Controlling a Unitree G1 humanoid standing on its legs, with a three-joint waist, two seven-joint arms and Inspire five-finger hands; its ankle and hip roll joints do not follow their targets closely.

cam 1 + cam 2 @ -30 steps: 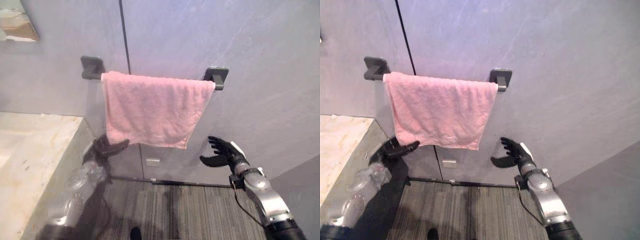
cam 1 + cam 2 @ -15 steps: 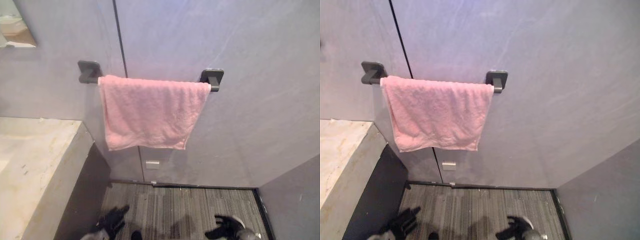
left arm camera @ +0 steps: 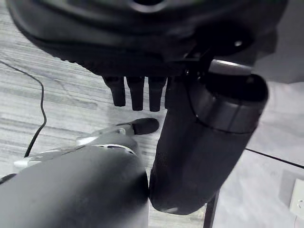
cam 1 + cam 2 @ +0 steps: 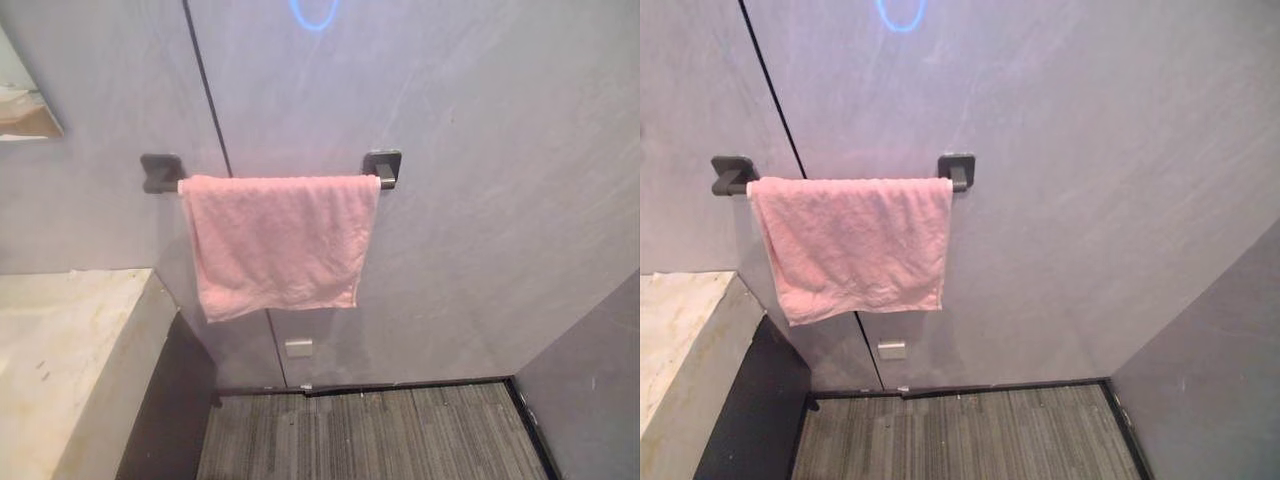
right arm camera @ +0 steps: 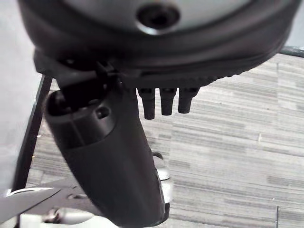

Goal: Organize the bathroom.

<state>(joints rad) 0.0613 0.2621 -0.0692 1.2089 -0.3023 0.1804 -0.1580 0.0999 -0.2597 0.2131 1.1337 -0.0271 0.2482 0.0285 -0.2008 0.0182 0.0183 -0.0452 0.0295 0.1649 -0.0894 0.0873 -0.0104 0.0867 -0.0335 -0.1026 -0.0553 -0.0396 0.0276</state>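
A pink towel (image 4: pixel 275 240) hangs folded over a dark towel bar (image 4: pixel 383 166) on the grey wall, its lower edge loose and slightly uneven. Nothing touches it. My left hand (image 3: pixel 135 97) is lowered over the striped floor, with straight fingers and nothing in it. My right hand (image 5: pixel 164 102) is likewise down over the floor, fingers straight and empty.
A pale stone counter (image 4: pixel 60 350) with a dark side panel stands at the left. A small white wall plate (image 4: pixel 298 347) sits under the towel. Grey striped carpet (image 4: pixel 380 435) covers the floor, and a grey side wall (image 4: pixel 590 400) closes the right.
Both hands dropped from beside the towel's lower corners down out of the eye views. The camera has shifted. The towel stays on the bar.
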